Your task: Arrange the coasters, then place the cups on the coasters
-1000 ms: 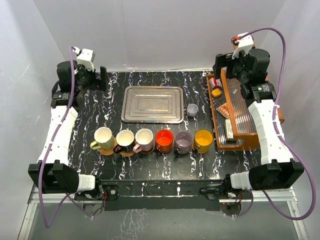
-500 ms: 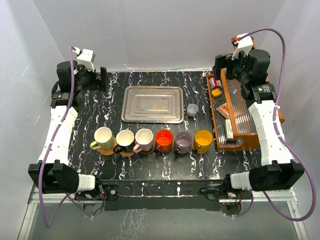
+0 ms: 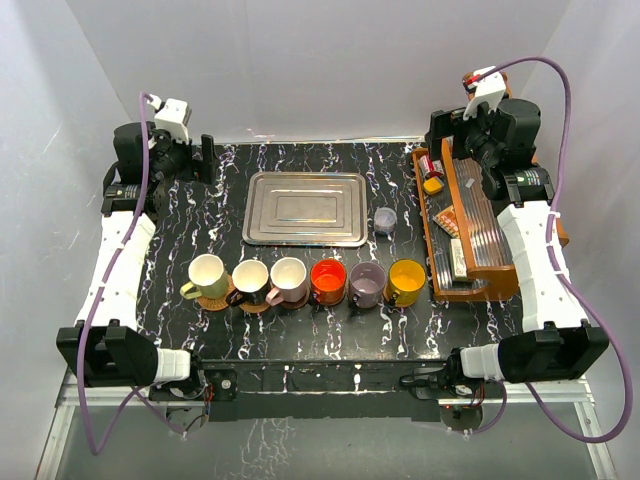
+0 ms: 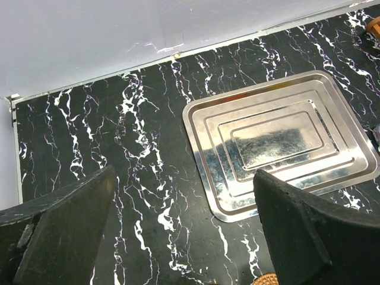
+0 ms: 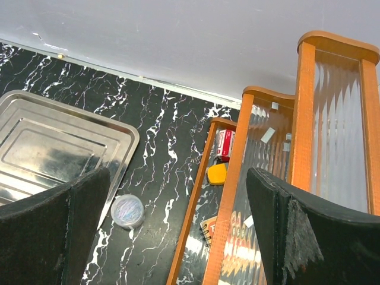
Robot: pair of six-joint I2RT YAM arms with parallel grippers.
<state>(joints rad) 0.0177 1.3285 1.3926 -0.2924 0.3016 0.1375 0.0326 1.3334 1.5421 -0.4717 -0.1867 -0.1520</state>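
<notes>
Several cups stand in a row near the table's front, some on coasters: cream-yellow (image 3: 206,274), black with cream inside (image 3: 250,279), pink (image 3: 289,278), red-orange (image 3: 328,281), purple-grey (image 3: 366,283) and yellow-orange (image 3: 406,281). Only coaster rims show, such as the wicker one (image 3: 219,299) under the cream-yellow cup; a sliver of wicker coaster (image 4: 270,279) shows in the left wrist view. My left gripper (image 3: 206,153) (image 4: 184,178) hangs open and empty over the far left of the table. My right gripper (image 3: 444,138) (image 5: 178,175) is open and empty at the far right.
A rectangular steel tray (image 3: 305,208) (image 4: 279,139) lies behind the row. A small lidded jar (image 3: 385,218) (image 5: 127,211) stands to its right. A wooden organiser (image 3: 470,240) (image 5: 261,178) holding a red box (image 5: 224,144) and a yellow piece (image 5: 217,173) runs along the right edge.
</notes>
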